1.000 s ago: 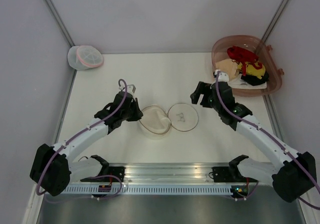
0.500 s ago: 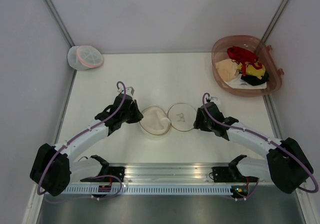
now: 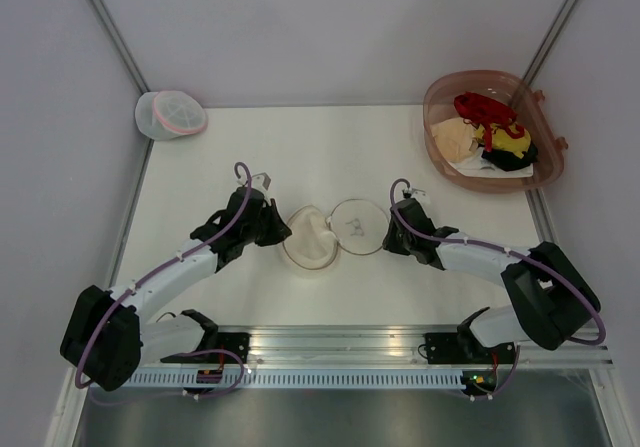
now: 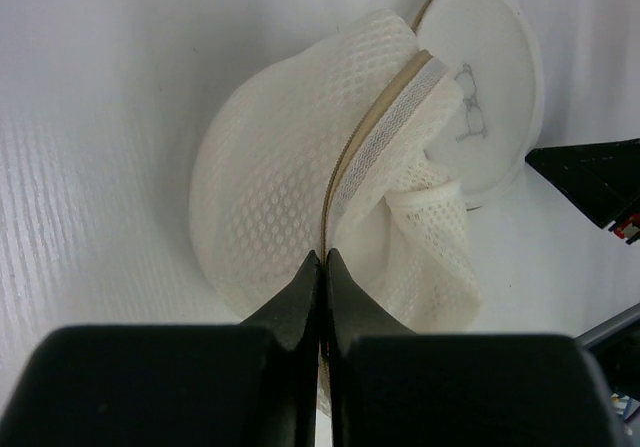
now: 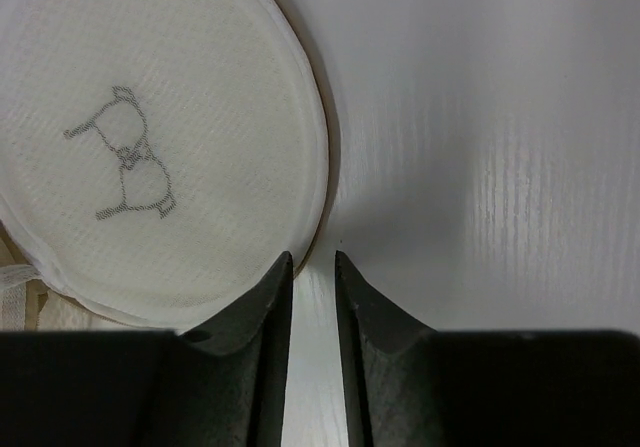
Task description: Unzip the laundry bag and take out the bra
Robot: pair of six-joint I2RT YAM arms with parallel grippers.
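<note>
The cream mesh laundry bag (image 3: 312, 239) lies open in two halves at the table's middle. Its flat lid half (image 3: 358, 227) carries the black bra outline. My left gripper (image 3: 283, 229) is shut on the bag's zipper rim, and the tan tape runs into the closed tips (image 4: 322, 257) in the left wrist view. My right gripper (image 3: 388, 235) sits low at the lid's right edge. Its jaws (image 5: 312, 257) stand narrowly apart with the lid's rim between their tips. The red bra (image 3: 478, 107) lies in the pink basin.
The pink basin (image 3: 545, 167) at the back right also holds yellow (image 3: 510, 139), beige (image 3: 455, 137) and black garments. A whiter round bag with a pink band (image 3: 170, 114) sits in the back left corner. Walls close in on three sides.
My right arm swung from beside the basin down and left to the lid's edge, and its jaws narrowed. The lid shifted slightly. The left gripper kept its hold.
</note>
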